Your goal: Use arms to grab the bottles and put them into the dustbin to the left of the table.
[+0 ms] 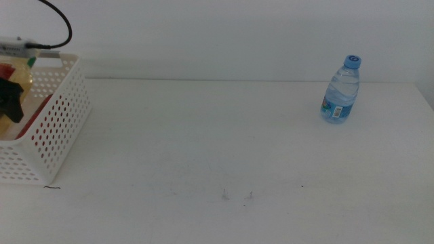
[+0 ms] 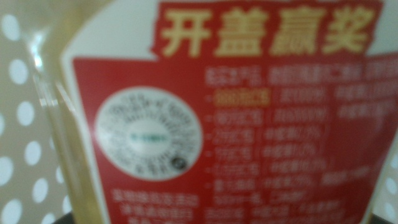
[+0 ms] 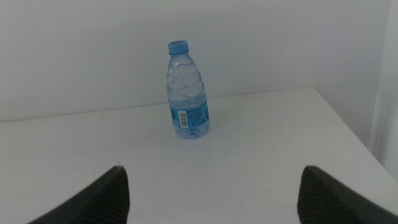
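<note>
The clear blue-capped water bottle (image 1: 340,91) stands upright at the far right of the white table (image 1: 217,149); it also shows in the right wrist view (image 3: 186,93). My right gripper (image 3: 211,171) is open and empty, well short of it and out of the middle view. My left gripper (image 1: 10,98) is inside the white perforated dustbin (image 1: 61,122) at the far left. The yellow juice bottle (image 2: 236,124), with its red label, fills the left wrist view, pressed close to the camera. Yellow (image 1: 24,76) and red shapes show inside the bin.
A black cable (image 1: 57,20) loops above the bin's rim. A few tiny dark specks (image 1: 236,196) lie near the table's front. The table's right edge runs close to the water bottle.
</note>
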Robot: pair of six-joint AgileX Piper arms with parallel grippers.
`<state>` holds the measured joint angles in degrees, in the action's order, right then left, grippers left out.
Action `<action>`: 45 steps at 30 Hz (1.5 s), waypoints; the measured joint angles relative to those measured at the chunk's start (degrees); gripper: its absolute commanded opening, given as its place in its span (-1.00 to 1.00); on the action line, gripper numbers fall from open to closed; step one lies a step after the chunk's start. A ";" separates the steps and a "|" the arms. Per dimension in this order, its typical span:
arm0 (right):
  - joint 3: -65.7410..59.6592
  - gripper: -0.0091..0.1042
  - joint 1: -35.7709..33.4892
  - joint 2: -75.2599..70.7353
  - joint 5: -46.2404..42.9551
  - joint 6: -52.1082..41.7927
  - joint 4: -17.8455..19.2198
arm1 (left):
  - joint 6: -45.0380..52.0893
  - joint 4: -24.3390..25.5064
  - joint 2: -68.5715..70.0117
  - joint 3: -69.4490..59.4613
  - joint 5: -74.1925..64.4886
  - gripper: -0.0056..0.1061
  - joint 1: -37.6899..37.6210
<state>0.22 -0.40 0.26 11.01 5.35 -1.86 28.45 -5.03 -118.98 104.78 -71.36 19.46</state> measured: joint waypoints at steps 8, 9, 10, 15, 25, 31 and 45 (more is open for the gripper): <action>0.00 0.79 0.00 0.00 0.00 0.00 0.00 | -0.18 -0.32 -1.30 0.16 0.40 0.75 0.00; 0.00 0.79 0.00 0.00 0.00 0.00 0.00 | -0.86 -0.46 -1.06 0.31 0.67 0.78 0.00; 0.00 0.79 0.00 0.00 0.00 0.00 0.00 | -1.46 -0.56 -0.80 0.44 0.97 0.78 0.00; 0.00 0.79 0.00 0.00 0.00 0.00 0.00 | -3.31 -1.51 2.70 0.53 1.23 0.78 -0.56; 0.00 0.79 0.00 0.00 0.00 0.00 0.00 | -7.65 -3.90 23.07 -1.11 2.18 0.77 -11.58; 0.00 0.79 0.00 0.00 0.00 0.00 0.00 | -2.34 -11.99 38.44 -11.76 8.35 0.77 -21.99; 0.00 0.79 0.00 0.00 0.00 0.00 0.00 | 2.95 -21.45 57.26 -20.50 10.16 0.77 -26.77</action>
<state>0.22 -0.40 0.26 11.01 5.35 -1.86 31.41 -26.48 -61.73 84.28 -61.20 -7.31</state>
